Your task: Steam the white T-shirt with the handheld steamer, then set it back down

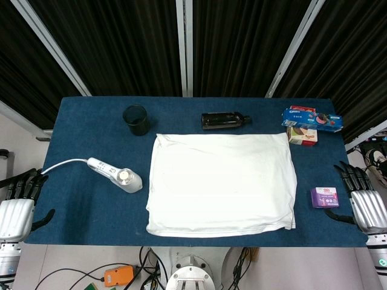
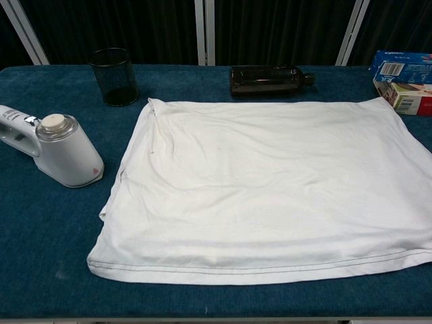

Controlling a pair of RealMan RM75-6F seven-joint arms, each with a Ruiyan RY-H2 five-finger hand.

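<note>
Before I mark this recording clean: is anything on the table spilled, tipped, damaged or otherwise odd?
Only one thing: the dark bottle lies on its side behind the white T-shirt, with no spill visible. The shirt lies flat with light creases, the handheld steamer rests to its left, and both the left hand and right hand hold nothing.

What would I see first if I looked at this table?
The big white T-shirt, folded flat in the middle of the blue table. Next, the white steamer lying to its left. The left hand and right hand wait at the edges, holding nothing.
</note>
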